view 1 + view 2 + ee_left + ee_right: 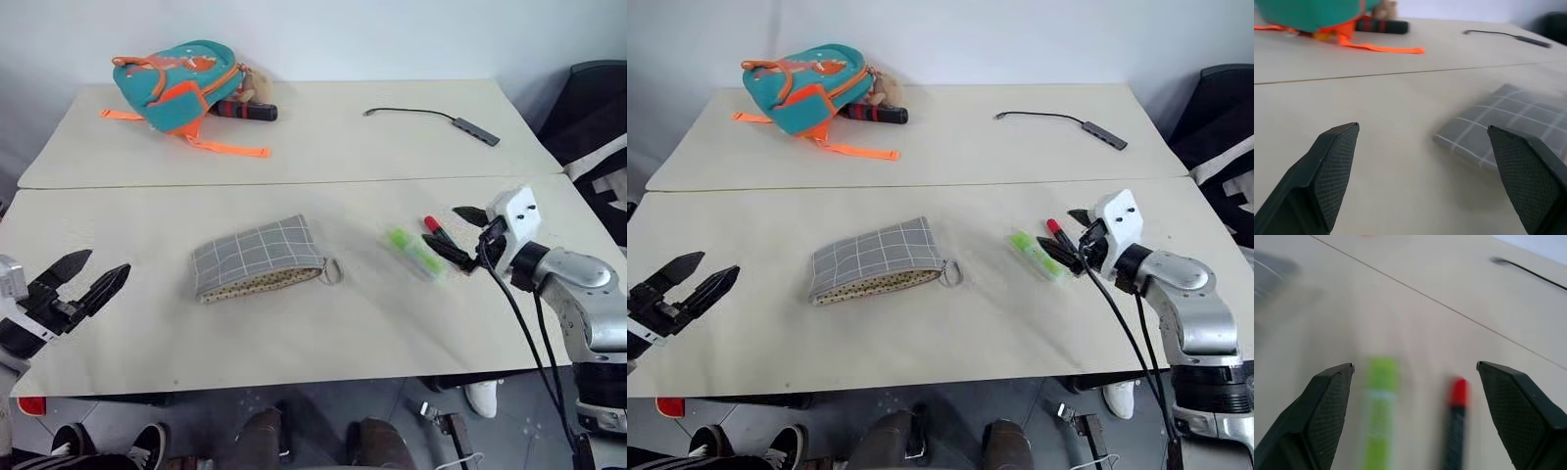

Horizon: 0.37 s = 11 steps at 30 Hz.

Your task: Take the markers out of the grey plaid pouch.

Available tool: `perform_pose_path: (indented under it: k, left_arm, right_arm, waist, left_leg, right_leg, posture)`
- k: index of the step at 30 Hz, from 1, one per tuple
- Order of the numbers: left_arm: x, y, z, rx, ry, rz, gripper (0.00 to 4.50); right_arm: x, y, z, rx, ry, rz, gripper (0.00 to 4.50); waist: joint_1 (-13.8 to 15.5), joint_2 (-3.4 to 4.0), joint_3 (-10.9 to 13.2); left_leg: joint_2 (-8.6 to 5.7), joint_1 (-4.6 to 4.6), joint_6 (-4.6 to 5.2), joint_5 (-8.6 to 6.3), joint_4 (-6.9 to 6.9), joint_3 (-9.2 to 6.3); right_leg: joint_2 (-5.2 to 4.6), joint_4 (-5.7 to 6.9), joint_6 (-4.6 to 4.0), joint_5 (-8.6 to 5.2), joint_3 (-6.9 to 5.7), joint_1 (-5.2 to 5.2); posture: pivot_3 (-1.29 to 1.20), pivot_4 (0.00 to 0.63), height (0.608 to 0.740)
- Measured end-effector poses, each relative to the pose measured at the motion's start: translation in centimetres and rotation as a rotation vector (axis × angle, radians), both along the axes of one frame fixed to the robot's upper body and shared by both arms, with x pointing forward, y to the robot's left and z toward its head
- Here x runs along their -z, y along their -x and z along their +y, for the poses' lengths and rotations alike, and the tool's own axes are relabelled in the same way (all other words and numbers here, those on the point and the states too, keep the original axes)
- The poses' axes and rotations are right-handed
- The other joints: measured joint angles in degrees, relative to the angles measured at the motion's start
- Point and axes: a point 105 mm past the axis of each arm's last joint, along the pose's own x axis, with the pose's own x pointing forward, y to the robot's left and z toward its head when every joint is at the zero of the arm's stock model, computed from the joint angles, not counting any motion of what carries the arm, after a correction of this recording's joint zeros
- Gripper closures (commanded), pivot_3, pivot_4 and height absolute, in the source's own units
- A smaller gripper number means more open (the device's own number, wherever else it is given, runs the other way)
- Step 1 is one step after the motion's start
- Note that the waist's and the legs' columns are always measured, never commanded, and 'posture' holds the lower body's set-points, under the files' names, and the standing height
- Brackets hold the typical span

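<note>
- We list the grey plaid pouch [259,258] lying flat mid-table, dotted lining showing along its near edge, metal ring [332,271] at its right end.
- We list two markers right of it, side by side on the table [323,333]: light green marker [413,254], red marker [435,230].
- Our right gripper [462,235] sits at the markers, fingers apart, empty.
- Our left gripper [90,278] hovers left of the pouch, fingers apart, empty.
- At the far edge we list a teal-and-orange backpack [176,83] and a cable [436,117].
</note>
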Motion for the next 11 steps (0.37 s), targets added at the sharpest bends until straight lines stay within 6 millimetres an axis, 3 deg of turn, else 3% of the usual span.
perform_pose_path:
  k: [8, 11]
  left_arm:
    - [1.8, 0.1, 1.8, -0.133, -0.024, 0.023, 0.04]
    - [2.4, 0.0, 1.9, -0.16, -0.037, 0.037, 0.04]
  right_arm:
    - [1.4, -2.2, -6.0, 0.36, -0.053, -0.022, 0.29]
    - [1.5, -2.7, -7.9, 0.476, -0.174, -0.048, 0.29]
  waist:
    - [-0.09, 0.0, 0.0]
    - [-0.09, 0.01, 0.0]
  left_leg:
    - [0.05, -0.02, 0.04, 0.05, 0.0, 0.06]
    - [0.04, -0.01, 0.05, 0.06, 0.0, 0.07]
  right_leg:
    - [0.04, 0.03, 0.0, 0.0, 0.0, -0.06]
    - [0.07, 0.04, 0.0, 0.0, 0.01, -0.05]
  posture:
    - [0.0, 0.15, 0.74]
    - [0.0, 0.15, 0.74]
